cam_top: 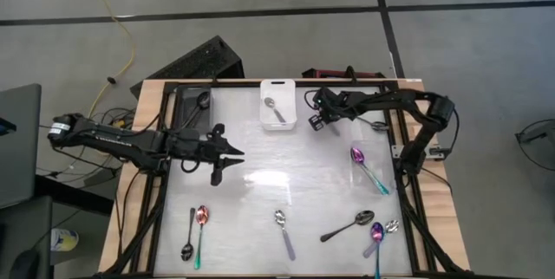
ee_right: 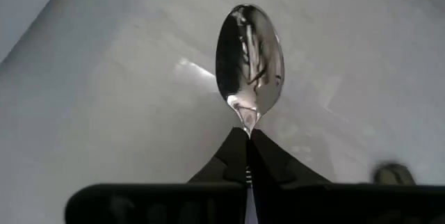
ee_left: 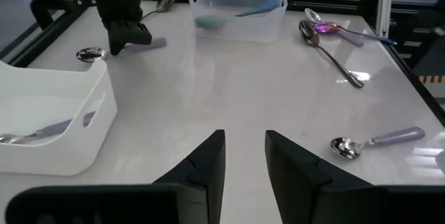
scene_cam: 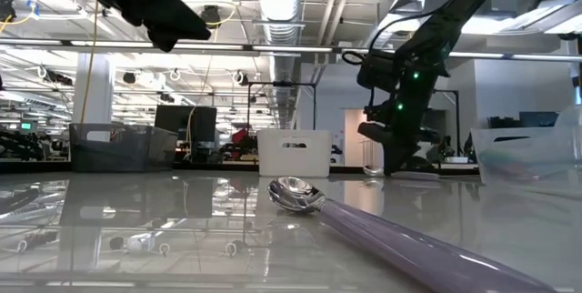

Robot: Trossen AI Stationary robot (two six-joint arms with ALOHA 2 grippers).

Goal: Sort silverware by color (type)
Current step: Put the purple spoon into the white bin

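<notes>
My right gripper (cam_top: 319, 121) stands at the table's far side, just right of the white bin (cam_top: 277, 106), shut on a silver spoon (ee_right: 249, 57). In the left wrist view that spoon's bowl (ee_left: 89, 55) and pale handle (ee_left: 154, 43) show on either side of the gripper. The white bin holds one silver spoon (cam_top: 276, 108). My left gripper (ee_left: 245, 161) hangs open above the table's left middle (cam_top: 230, 159), with nothing between its fingers. My right gripper pinches the silver spoon's neck (ee_right: 247, 123), right behind the bowl, between its two fingertips. The fingers come steeply from above. The bowl lies face up on the table beyond the fingertips; the handle runs back under the gripper.
A dark bin (cam_top: 195, 106) with a black spoon stands at the far left, a clear bin (cam_top: 368, 171) with a rainbow spoon at the right. Loose spoons lie along the near edge: black (cam_top: 188, 236), rainbow (cam_top: 201, 227), silver (cam_top: 284, 227), black (cam_top: 347, 225), rainbow (cam_top: 377, 236).
</notes>
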